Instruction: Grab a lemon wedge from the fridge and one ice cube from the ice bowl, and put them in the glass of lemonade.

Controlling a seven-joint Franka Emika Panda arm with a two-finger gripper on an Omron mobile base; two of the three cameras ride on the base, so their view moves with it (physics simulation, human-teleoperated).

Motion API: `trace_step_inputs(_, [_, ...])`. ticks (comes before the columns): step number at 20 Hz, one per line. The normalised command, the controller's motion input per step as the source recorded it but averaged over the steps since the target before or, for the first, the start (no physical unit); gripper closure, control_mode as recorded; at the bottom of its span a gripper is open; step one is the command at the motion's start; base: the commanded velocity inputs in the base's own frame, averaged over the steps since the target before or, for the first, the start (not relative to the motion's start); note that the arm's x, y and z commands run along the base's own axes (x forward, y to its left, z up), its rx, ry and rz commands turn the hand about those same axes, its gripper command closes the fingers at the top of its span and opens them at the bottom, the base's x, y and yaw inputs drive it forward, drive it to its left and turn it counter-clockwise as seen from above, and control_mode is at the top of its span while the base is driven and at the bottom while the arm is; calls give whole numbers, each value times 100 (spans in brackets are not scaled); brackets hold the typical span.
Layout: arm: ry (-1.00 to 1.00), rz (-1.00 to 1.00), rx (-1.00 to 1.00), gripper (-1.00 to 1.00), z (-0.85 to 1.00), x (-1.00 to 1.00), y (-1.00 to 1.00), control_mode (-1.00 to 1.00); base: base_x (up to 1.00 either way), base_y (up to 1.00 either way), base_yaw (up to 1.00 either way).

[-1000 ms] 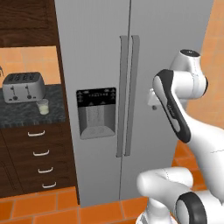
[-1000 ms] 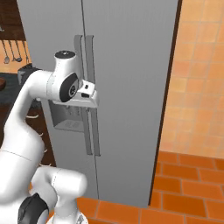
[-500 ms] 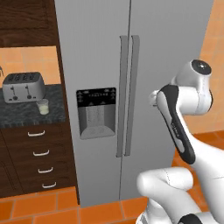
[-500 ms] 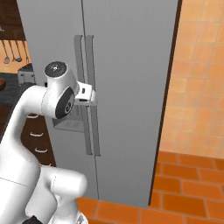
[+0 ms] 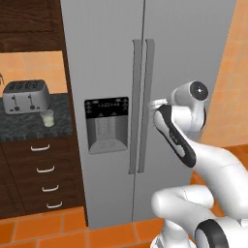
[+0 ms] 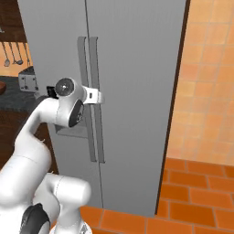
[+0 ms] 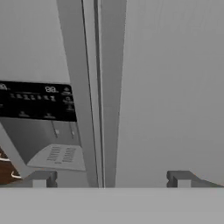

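Observation:
The grey fridge [image 5: 184,48] stands shut, its two long handles [image 5: 143,106] side by side. My gripper [image 5: 155,103] hovers open just in front of the right door's handle [image 6: 97,68]. In the hand view the fingertips [image 7: 43,179] stand wide apart with nothing between them, facing both handles [image 7: 98,87] and the black dispenser panel [image 7: 35,100]. The glass of lemonade [image 5: 47,117] sits on the dark counter [image 5: 58,127] next to the toaster [image 5: 25,95]. A sliver of the reddish-brown ice bowl [image 6: 1,86] shows at the left edge. The lemon wedge and ice cube are hidden.
Dark wooden drawers [image 5: 41,169] sit under the counter left of the fridge [image 6: 137,91]. An orange tiled wall [image 6: 205,82] flanks the fridge on the right, over an orange tiled floor [image 6: 196,192]. Utensils [image 6: 11,52] hang on the wall at the far left.
The arm's upper links have swung and turned, while the hand has stayed by the fridge handles and edged slightly closer. The gripper has stayed open.

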Motion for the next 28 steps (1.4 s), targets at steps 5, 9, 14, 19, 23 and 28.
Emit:
trace_step_inputs(5, [0, 0, 0, -100, -15, 90, 0, -100, 0, 0, 0])
trace_step_inputs(9, [0, 0, 0, -100, -5, 77, 0, -100, 0, 0, 0])
trace_step_inputs(14, [0, 0, 0, -100, -13, 74, 0, -100, 0, 0, 0])
trace_step_inputs(19, [0, 0, 0, -100, -15, 74, 0, -100, 0, 0, 0])
trace_step_inputs(23, [0, 0, 0, -100, -12, 65, 0, -100, 0, 0, 0])
trace_step_inputs(28, [0, 0, 0, 100, -11, 65, 0, -100, 0, 0, 0])
